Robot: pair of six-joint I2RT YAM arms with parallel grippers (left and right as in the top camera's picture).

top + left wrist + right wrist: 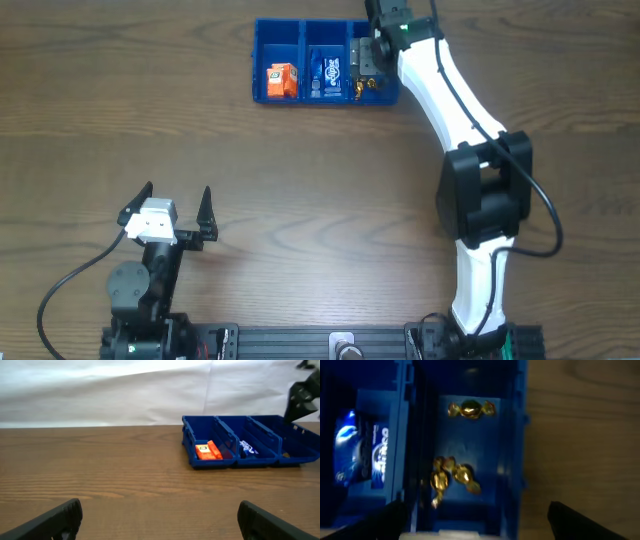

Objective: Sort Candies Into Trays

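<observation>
A blue tray [260, 45] with three compartments stands at the far middle of the table. Two orange candy [281, 80] boxes lie in its left compartment, two blue packets [327, 72] in the middle one, and gold-wrapped candies [362, 90] in the right one. My right gripper [365, 55] hovers over the right compartment, open and holding nothing. In its wrist view one gold candy [470, 409] lies apart from two others [452, 479] that lie together. My left gripper [177, 190] stands open and empty near the front left, facing the tray [235, 462].
Bare wooden table lies between the left gripper and the tray. A white backdrop [100, 395] rises behind the table's far edge. The right arm [450, 100] stretches diagonally across the right side of the table.
</observation>
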